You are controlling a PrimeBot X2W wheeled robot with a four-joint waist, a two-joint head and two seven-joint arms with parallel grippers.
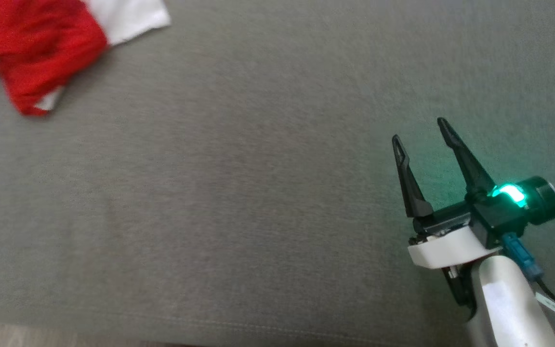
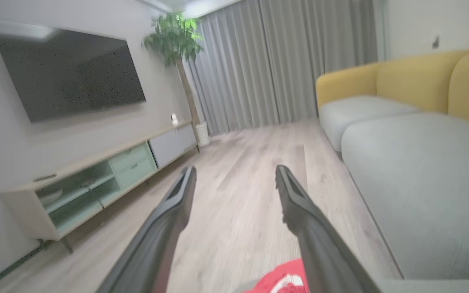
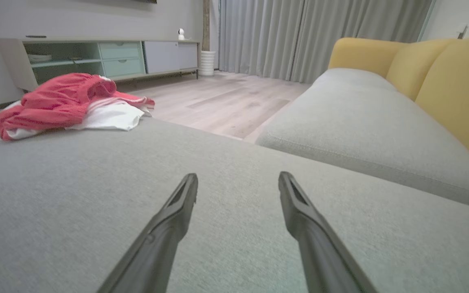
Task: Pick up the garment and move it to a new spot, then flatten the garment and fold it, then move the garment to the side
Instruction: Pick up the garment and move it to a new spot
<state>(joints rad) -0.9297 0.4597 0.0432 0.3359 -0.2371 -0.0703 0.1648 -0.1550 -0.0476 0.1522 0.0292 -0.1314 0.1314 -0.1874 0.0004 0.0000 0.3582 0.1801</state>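
While the garment (image 1: pixel 41 53), red and white, lies crumpled on the far left part of the grey cushion (image 1: pixel 258 193), the right gripper (image 1: pixel 419 130) hovers over the near right part, well apart from it, fingers spread wide and holding nothing. A broad stretch of grey fabric lies between them. The cushion's near seam runs along the bottom of the head view. The right wrist view adds what lies past the far edge: wood floor (image 3: pixel 226 101), a low cabinet (image 3: pixel 96 55), and a sofa (image 3: pixel 454 81) with yellow backrest on the right. The left wrist view shows the left gripper (image 2: pixel 235 171), also wide and holding nothing, a patch of garment low between its fingers, pointing toward a television (image 2: pixel 67 69) and a plant (image 2: pixel 173 36).
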